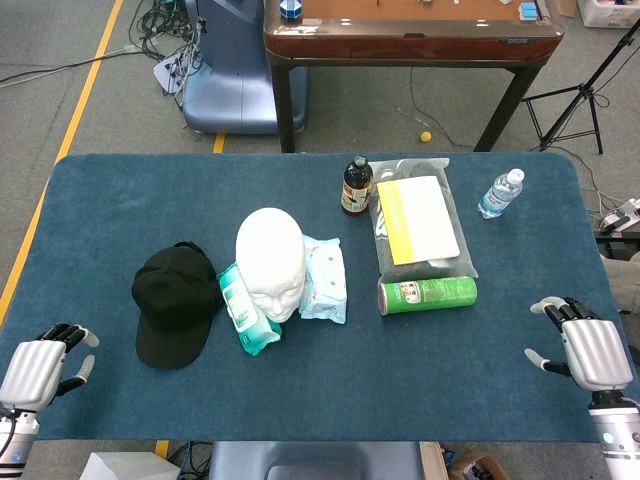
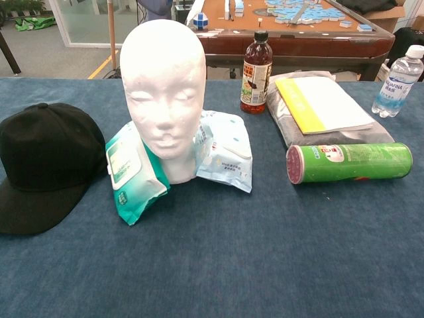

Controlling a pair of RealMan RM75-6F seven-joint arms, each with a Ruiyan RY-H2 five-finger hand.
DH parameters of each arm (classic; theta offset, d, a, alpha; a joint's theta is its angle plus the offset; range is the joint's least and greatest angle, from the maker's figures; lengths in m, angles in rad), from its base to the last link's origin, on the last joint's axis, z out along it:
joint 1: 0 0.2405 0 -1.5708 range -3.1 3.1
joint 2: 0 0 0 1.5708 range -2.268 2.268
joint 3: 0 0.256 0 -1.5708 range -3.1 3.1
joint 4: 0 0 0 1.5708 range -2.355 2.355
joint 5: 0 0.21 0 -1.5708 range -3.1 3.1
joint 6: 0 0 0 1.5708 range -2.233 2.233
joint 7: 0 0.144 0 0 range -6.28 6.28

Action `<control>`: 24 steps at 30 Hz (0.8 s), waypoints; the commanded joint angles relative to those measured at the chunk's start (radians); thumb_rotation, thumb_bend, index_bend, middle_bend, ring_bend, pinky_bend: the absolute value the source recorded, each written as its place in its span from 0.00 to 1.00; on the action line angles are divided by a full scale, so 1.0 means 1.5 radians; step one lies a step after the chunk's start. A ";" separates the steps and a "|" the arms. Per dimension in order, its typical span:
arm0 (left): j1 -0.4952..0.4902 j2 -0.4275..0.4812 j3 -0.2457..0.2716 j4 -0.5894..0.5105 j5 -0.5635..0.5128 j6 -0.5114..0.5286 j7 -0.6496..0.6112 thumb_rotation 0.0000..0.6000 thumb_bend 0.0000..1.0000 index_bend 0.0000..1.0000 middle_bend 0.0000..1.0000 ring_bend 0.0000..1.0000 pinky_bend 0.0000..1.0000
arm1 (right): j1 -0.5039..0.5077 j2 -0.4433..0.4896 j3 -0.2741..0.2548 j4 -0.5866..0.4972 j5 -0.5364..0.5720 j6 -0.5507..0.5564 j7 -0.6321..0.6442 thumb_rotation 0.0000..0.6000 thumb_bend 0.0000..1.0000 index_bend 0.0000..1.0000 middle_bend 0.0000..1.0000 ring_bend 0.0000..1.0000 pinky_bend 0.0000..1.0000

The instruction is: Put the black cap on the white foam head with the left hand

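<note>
The black cap [image 1: 174, 303] [image 2: 41, 162] lies on the blue table left of centre, its brim toward the front edge. Right beside it the white foam head [image 1: 271, 262] [image 2: 164, 89] stands upright, facing the robot, bare on top. My left hand [image 1: 40, 368] hovers at the front left corner, well left of and nearer than the cap, fingers apart and holding nothing. At the front right corner, my right hand [image 1: 586, 348] is likewise spread and empty. Neither hand shows in the chest view.
A green wipes pack [image 1: 245, 312] [image 2: 131, 171] and a pale blue pack [image 1: 324, 280] [image 2: 224, 150] lean against the head's base. A green can [image 1: 427, 295] lies on its side; a brown bottle [image 1: 356, 186], bagged yellow booklet [image 1: 418, 218] and water bottle [image 1: 500, 193] sit further back.
</note>
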 commanded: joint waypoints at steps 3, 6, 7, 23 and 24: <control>-0.001 -0.009 0.004 0.006 -0.003 -0.008 0.008 1.00 0.38 0.47 0.45 0.32 0.46 | 0.002 0.000 -0.001 -0.006 -0.001 -0.003 -0.003 1.00 0.05 0.35 0.32 0.26 0.47; 0.001 -0.012 0.009 0.006 0.001 -0.008 0.012 1.00 0.38 0.47 0.47 0.32 0.46 | 0.009 -0.001 0.002 -0.007 0.004 -0.014 -0.003 1.00 0.05 0.35 0.32 0.26 0.47; 0.002 -0.011 0.011 0.005 0.003 -0.007 0.012 1.00 0.38 0.47 0.47 0.32 0.46 | 0.012 -0.001 0.003 -0.006 0.006 -0.020 -0.004 1.00 0.05 0.35 0.32 0.26 0.47; 0.009 -0.028 0.040 0.014 0.120 0.062 -0.016 1.00 0.11 0.51 0.50 0.37 0.51 | 0.023 -0.002 0.003 -0.006 0.021 -0.045 -0.003 1.00 0.05 0.35 0.32 0.26 0.47; 0.009 -0.030 0.038 0.016 0.121 0.065 -0.014 1.00 0.11 0.51 0.50 0.38 0.51 | 0.024 -0.002 0.003 -0.006 0.022 -0.047 0.000 1.00 0.05 0.35 0.32 0.25 0.47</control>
